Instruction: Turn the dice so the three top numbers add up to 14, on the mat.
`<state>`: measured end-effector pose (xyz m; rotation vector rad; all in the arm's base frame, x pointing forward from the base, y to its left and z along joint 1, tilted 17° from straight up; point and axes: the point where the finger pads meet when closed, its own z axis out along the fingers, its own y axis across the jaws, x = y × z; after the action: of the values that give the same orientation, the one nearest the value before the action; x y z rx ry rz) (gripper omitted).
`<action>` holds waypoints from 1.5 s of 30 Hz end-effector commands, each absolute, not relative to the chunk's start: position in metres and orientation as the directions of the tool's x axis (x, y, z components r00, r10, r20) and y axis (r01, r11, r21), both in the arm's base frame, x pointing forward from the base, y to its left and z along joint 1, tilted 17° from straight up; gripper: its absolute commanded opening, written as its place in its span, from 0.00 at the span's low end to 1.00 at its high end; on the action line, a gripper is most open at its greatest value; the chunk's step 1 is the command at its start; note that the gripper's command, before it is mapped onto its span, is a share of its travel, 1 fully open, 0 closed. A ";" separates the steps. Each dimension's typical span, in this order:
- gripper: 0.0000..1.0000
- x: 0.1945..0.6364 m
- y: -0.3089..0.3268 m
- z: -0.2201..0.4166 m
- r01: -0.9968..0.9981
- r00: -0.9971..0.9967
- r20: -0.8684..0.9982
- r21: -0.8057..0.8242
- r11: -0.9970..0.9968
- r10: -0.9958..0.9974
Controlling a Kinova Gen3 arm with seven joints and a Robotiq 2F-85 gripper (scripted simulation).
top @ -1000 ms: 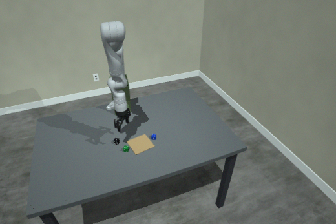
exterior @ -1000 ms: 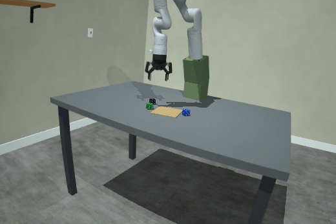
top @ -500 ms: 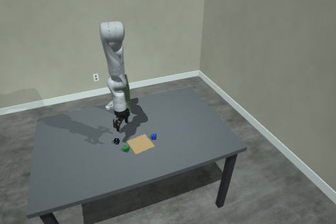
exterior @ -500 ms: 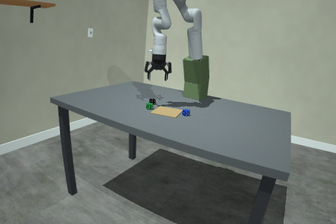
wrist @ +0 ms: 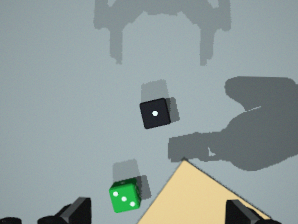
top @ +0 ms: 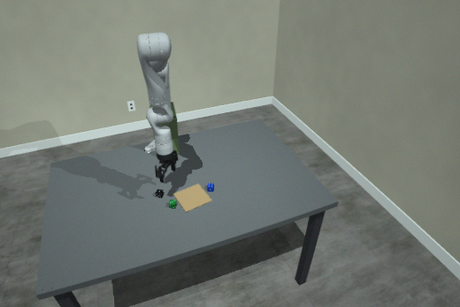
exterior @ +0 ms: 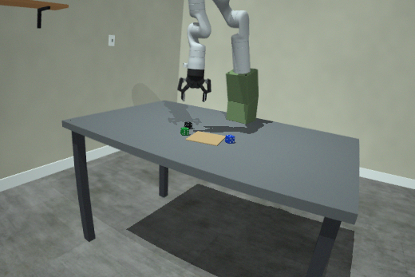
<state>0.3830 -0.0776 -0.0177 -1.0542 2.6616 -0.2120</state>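
Observation:
The tan square mat (top: 193, 197) (exterior: 206, 138) (wrist: 186, 197) lies flat on the table. A black die (top: 159, 193) (exterior: 188, 125) (wrist: 155, 113) lies flat off the mat, with one pip on top in the wrist view. A green die (top: 172, 203) (exterior: 184, 131) (wrist: 124, 198) lies on the table just off the mat, showing three pips on top. A blue die (top: 210, 187) (exterior: 230, 139) lies on the table near the mat's opposite side; its top number is too small to tell. My gripper (top: 167, 175) (exterior: 194, 100) (wrist: 159, 212) is open and empty, well above the table.
The grey table (top: 248, 161) (exterior: 295, 157) carries the dice and the mat. The arm's green pedestal (top: 174, 130) (exterior: 242, 95) stands at the table's back side. Shadows of the arm and gripper fall near the black die and the mat.

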 end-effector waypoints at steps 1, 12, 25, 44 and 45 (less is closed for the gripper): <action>1.00 0.381 -0.077 -0.028 -0.652 -0.701 -0.187 -0.223 0.725 -0.688; 1.00 0.400 -0.079 -0.086 -0.652 -0.701 -0.187 -0.223 0.725 -0.688; 1.00 0.407 -0.080 -0.106 -0.652 -0.701 -0.187 -0.223 0.725 -0.688; 1.00 0.407 -0.080 -0.106 -0.652 -0.701 -0.187 -0.223 0.725 -0.688; 1.00 0.407 -0.080 -0.106 -0.652 -0.701 -0.187 -0.223 0.725 -0.688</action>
<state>0.4065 -0.0794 -0.1061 -1.0593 2.6732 -0.2028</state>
